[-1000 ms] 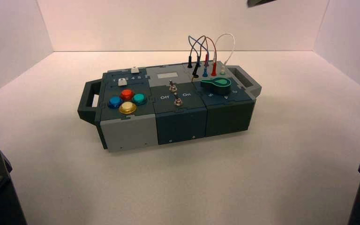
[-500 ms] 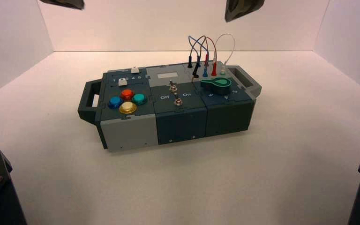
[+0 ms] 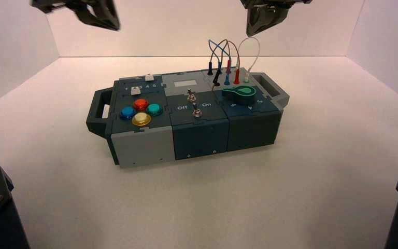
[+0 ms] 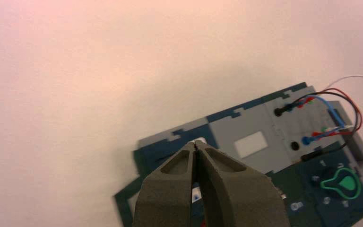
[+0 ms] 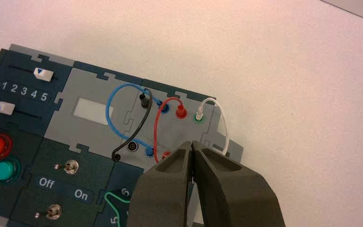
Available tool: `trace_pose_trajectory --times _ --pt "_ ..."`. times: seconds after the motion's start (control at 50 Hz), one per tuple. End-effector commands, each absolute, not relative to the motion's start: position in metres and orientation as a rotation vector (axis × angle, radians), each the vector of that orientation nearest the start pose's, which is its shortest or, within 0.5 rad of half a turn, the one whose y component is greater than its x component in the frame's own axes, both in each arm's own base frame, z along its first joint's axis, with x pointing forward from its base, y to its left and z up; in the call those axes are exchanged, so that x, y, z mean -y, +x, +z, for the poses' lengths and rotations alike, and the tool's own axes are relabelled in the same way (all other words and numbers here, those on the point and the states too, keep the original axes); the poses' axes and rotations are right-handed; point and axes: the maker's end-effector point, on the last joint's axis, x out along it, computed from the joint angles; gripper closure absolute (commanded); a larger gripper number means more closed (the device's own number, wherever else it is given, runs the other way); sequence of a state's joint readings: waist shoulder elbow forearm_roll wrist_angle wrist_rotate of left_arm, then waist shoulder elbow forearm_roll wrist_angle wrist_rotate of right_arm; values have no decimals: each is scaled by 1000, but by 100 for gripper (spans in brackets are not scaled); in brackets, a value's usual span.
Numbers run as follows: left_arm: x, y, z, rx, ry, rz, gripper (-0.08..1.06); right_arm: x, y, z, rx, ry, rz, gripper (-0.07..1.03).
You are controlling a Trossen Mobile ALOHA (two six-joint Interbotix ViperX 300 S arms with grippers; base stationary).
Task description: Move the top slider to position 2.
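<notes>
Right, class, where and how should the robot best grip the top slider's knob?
Probably by the opposite side faces of the small white knob, coming from above with the left gripper, now high above the box's far left. The blocky knob stands up from the panel, so its sides offer flat gripping surfaces.

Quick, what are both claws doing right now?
Left claw: closed, holding nothing visible, hovering above the box's slider end.
Right claw: closed, nothing visibly held, above the wire-socket end.
</notes>
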State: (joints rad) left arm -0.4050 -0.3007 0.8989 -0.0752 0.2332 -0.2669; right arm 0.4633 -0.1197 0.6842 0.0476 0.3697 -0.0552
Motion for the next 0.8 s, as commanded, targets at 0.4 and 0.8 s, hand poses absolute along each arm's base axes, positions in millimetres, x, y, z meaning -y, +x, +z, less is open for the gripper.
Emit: trace_pose_trajectory --times 0.4,0.8 --pt "186 333 120 -904 -228 -286 101 -188 351 130 -926 -208 463 99" --pt "204 342 96 -951 -230 -284 101 -189 352 129 -930 -205 462 99"
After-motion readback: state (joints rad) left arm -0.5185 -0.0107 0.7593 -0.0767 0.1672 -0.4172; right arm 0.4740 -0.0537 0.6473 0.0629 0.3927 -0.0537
